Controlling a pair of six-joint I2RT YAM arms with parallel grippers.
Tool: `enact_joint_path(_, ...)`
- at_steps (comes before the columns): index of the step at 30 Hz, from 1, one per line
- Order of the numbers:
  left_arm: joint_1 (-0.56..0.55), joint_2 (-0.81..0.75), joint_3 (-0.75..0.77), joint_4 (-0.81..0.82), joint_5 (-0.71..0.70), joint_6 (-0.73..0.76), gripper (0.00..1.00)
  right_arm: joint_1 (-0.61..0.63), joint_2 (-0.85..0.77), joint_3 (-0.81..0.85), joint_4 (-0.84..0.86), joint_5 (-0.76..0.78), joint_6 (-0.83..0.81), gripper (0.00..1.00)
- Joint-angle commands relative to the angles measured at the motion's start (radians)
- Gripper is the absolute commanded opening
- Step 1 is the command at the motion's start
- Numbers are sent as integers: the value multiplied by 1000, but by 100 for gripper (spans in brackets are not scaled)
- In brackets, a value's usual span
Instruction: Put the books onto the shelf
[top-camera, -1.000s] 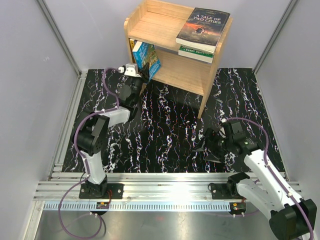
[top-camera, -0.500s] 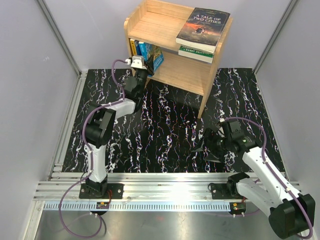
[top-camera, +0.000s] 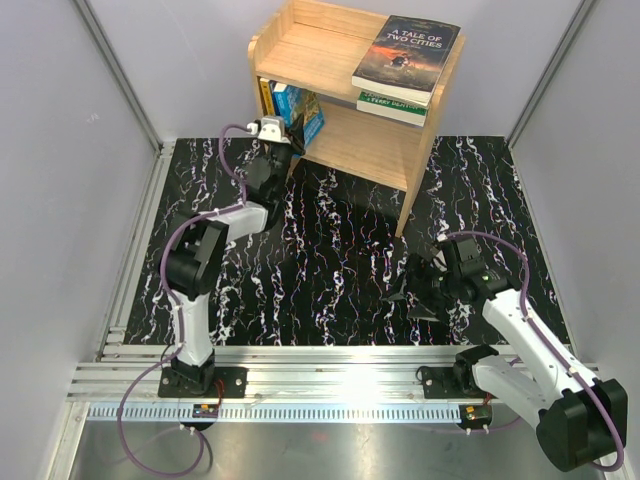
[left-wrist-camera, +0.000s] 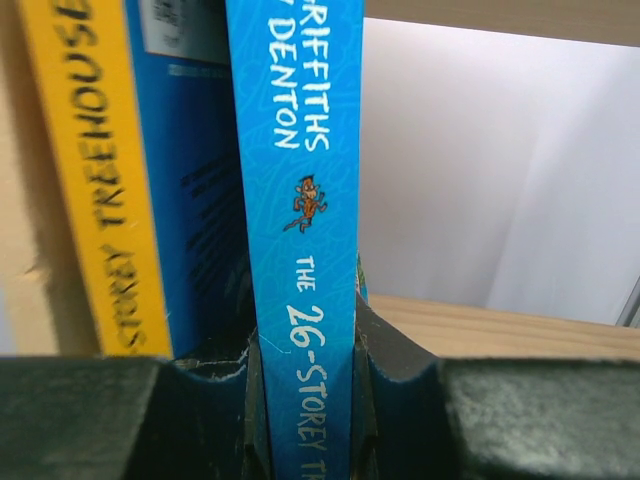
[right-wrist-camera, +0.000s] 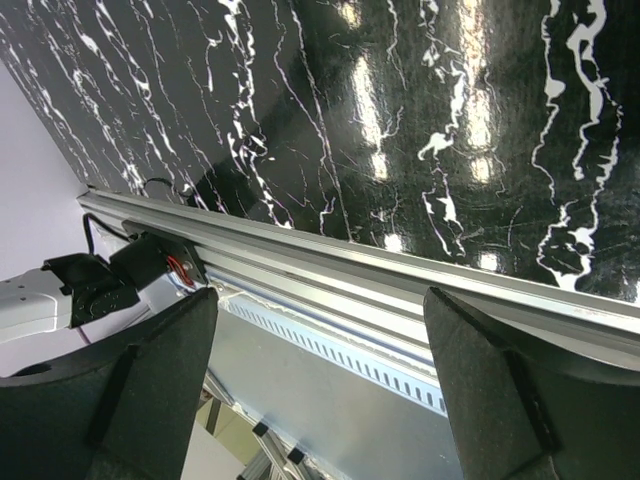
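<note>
Slotting the last book home is, we judge, the step in hand: our left gripper (left-wrist-camera: 305, 400) is clamped on the spine of the blue 26-Storey book (left-wrist-camera: 295, 200), which stands spine-out at the left end of the lower tier of the shelf (top-camera: 300, 45), just beside a yellow-spined Treehouse book (left-wrist-camera: 95, 180). Next, we reckon, the jaws must part and draw straight back without tipping it. At the top tier's right edge the Tale of Two Cities (top-camera: 407, 52) lies flat on the green book (top-camera: 392, 105). Our right gripper (right-wrist-camera: 320, 390) hangs wide open, empty, over the marbled mat (top-camera: 330, 250), toward its near right corner.
</note>
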Motion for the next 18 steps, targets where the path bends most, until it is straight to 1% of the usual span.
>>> enact_joint_path(1,6,-108,-60,143,-27,-1,25,4,4,35,54,-21,-9,90)
enact_joint_path(5,9,-136,-98,132,-24,-7,28,4,1,21,74,-31,2,90)
enact_joint_path(8,13,-152,-106,104,-10,-14,34,5,-2,15,82,-35,5,90)
enact_joint_path(12,15,-146,-82,58,19,-23,45,4,-6,7,94,-38,9,90)
enact_joint_path(14,15,-136,-59,35,23,-29,54,4,-3,6,95,-41,9,90)
enact_joint_path(17,15,-125,-48,23,25,-37,59,4,3,11,86,-44,0,90)
enact_joint_path(18,15,-128,-49,23,25,-40,59,4,3,12,83,-44,-6,91)
